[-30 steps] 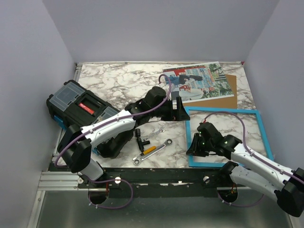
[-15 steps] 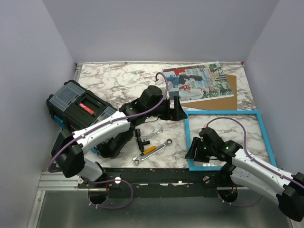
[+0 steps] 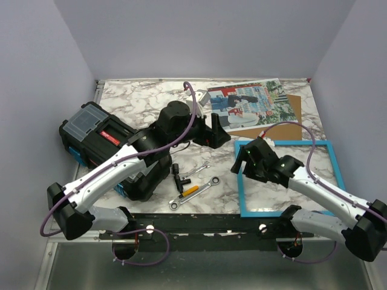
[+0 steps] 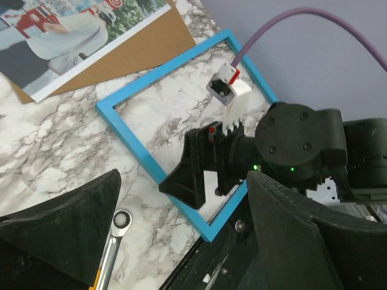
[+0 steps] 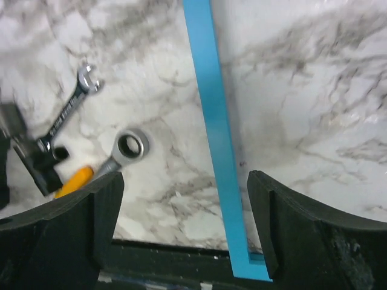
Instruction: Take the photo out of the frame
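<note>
The frame (image 3: 289, 143) lies flat and empty on the marble at the right, its turquoise border also in the left wrist view (image 4: 136, 145) and the right wrist view (image 5: 213, 121). The photo (image 3: 249, 101) rests on a brown backing board (image 3: 285, 124) at the far side, both apart from the frame; the left wrist view shows the photo (image 4: 66, 33) too. My right gripper (image 3: 240, 158) hovers open over the frame's left bar, which runs between its jaws (image 5: 184, 178) untouched. My left gripper (image 3: 217, 130) is open and empty, just beyond the frame's far left corner.
A black toolbox (image 3: 100, 140) stands at the left. Two wrenches (image 3: 195, 190) and a small black tool (image 3: 176, 172) lie between the arms, near the front edge. Walls close in the table at the back and both sides.
My right gripper has opened, let go of the frame's near left corner and moved back along the left bar. The left arm has drawn back to the left.
</note>
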You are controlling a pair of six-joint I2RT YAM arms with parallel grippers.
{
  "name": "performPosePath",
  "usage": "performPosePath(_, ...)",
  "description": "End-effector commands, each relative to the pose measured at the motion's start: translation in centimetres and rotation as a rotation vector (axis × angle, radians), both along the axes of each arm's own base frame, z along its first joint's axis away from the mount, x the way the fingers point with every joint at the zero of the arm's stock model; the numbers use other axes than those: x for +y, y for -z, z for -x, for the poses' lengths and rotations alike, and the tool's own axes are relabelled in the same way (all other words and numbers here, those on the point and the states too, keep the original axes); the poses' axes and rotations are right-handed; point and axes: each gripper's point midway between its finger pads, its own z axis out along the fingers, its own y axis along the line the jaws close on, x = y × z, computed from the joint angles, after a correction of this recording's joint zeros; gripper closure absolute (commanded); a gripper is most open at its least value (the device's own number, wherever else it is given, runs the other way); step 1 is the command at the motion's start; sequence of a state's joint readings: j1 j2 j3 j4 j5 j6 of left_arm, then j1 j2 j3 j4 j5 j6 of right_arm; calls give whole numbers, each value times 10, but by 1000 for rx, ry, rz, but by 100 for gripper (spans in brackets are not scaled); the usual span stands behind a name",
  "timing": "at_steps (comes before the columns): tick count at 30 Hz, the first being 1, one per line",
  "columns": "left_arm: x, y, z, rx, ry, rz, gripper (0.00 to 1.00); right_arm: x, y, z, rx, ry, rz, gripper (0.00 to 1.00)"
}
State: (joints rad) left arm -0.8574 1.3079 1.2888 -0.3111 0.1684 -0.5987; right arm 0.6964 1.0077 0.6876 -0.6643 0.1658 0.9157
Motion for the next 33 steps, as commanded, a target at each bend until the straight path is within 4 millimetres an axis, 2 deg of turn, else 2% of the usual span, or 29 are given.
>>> performPosePath(1, 29, -20, 0, -110, -29, -48, 11, -27, -25, -44, -136, 125, 194, 9)
performPosePath(4, 40, -24, 5, -129, -19, -63, 11, -38, -33, -77, -180, 154, 241, 6)
performPosePath(8, 56, -30, 11, -173, 2, -98, 10, -63, -35, -123, -171, 210, 174, 6)
performPosePath(14, 77, -29, 12, -263, -11, -171, 9, -121, -51, -183, -259, 368, 206, 3)
performPosePath(18, 80, -28, 19, -282, 9, -165, 9, -167, -51, -212, -284, 480, 241, 0)
performPosePath(21, 83, -33, 22, -301, 14, -154, 9, -204, -41, -228, -282, 566, 246, 0)
performPosePath(25, 86, -35, 23, -321, 3, -143, 9, -240, -19, -240, -254, 630, 247, 0)
performPosePath(28, 86, -35, 24, -326, 9, -139, 8, -258, -2, -244, -217, 640, 264, 0)
performPosePath(33, 80, -32, 27, -331, 31, -136, 7, -276, 10, -253, -229, 611, 244, 0)
